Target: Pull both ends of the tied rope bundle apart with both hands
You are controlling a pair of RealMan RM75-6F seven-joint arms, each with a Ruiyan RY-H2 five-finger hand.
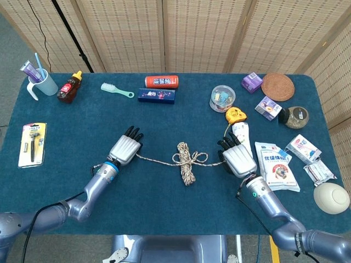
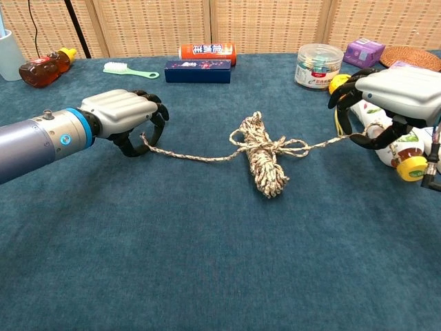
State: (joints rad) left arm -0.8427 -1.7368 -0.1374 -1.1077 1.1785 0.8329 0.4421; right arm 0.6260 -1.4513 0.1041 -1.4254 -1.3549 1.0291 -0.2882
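The rope bundle (image 1: 187,163) lies at frame centre, long axis running top to bottom. The left hand (image 1: 125,149) and the right hand (image 1: 237,157) each hold one loose end, stretched left and right over the blue table (image 1: 164,208) before wicker screens (image 1: 197,33)

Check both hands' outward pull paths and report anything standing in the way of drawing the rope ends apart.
Left hand holds its rope end with bare table outward of it: nothing visible blocks. Right hand holds the other end, but a white bottle, a yellow tape measure and packets lie close beside it on its outward side.

The rope bundle (image 1: 186,162) lies mid-worktop (image 1: 164,208). The left hand (image 1: 125,149) is to its left, the right hand (image 1: 237,158) to its right, the can (image 1: 162,81) and box (image 1: 157,95) behind it.
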